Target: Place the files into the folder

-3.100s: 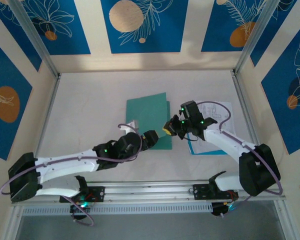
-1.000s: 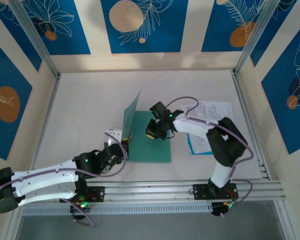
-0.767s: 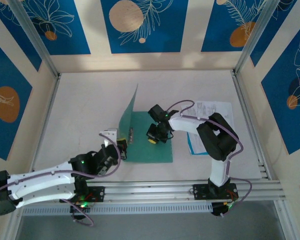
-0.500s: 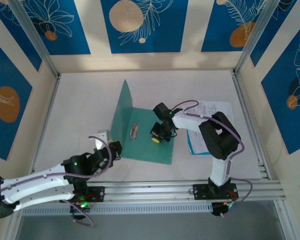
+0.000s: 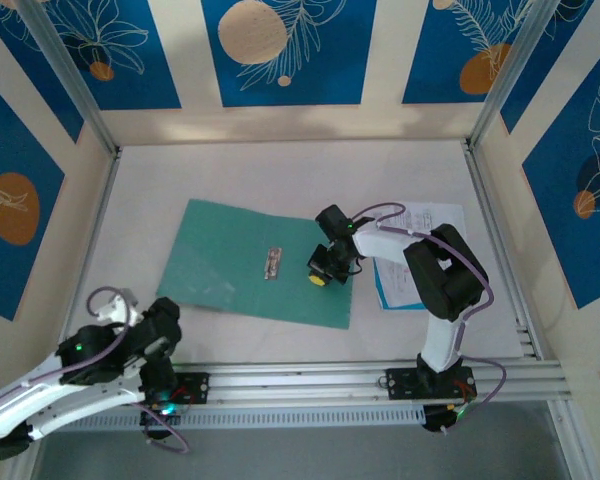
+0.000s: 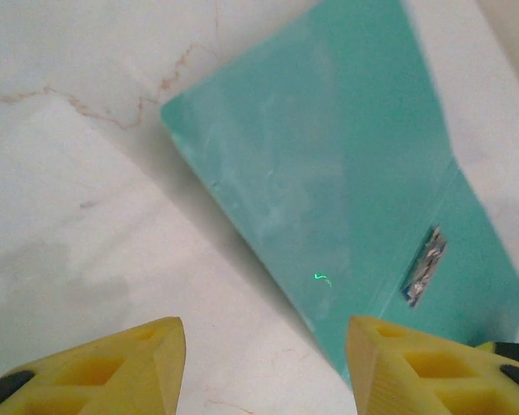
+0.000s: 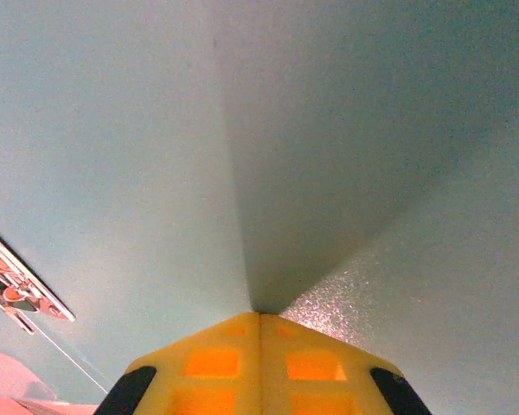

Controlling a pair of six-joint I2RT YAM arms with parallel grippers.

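The teal folder (image 5: 230, 265) has fallen open flat, clip (image 5: 272, 264) bared; left gripper (image 6: 264, 346) wide, empty; right gripper (image 7: 259, 327) closed, pressing it.

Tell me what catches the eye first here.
The teal folder lies spread open at the middle of the table, a metal clip at its spine. The shut right claw seems to press on its right half, with the files just right of it, partly under that arm. The left claw is open off the folder's near left corner.
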